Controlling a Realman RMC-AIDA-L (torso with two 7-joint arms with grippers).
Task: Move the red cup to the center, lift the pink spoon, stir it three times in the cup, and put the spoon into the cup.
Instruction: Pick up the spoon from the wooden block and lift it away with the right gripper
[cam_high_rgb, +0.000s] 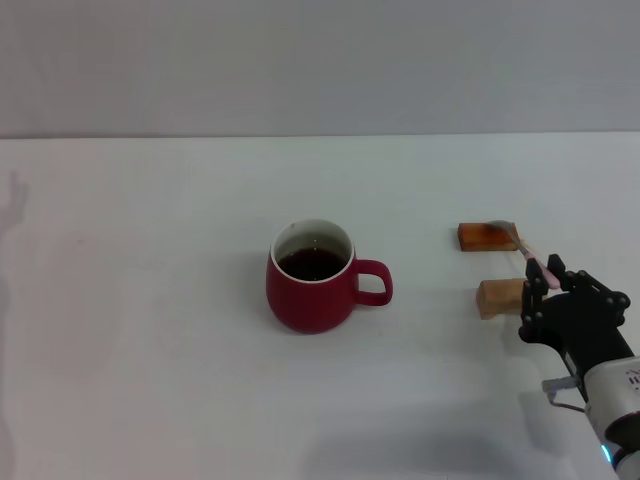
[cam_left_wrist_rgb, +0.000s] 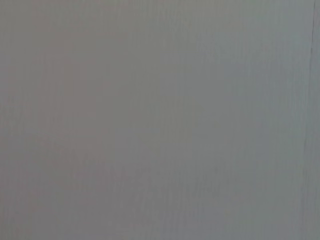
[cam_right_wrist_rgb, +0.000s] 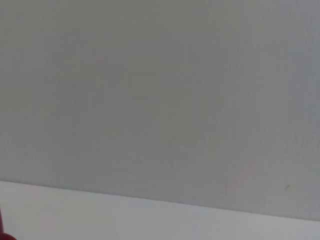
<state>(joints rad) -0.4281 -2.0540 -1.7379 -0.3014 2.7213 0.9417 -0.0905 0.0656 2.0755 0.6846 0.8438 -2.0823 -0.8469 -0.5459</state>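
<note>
The red cup (cam_high_rgb: 312, 278) stands near the middle of the white table, its handle toward the right and dark liquid inside. A sliver of dark red, probably the cup, shows at the edge of the right wrist view (cam_right_wrist_rgb: 1, 227). The pink spoon (cam_high_rgb: 532, 257) is held in my right gripper, its grey bowl on the orange-brown block and its pink handle running toward me. My right gripper (cam_high_rgb: 552, 272) is at the end of the spoon's handle, next to the light wooden block. My left gripper is out of view.
The orange-brown block (cam_high_rgb: 485, 237) and the light wooden block (cam_high_rgb: 500, 297) lie to the right of the cup. The white table (cam_high_rgb: 150, 330) ends at a grey wall behind. The left wrist view shows only a plain grey surface.
</note>
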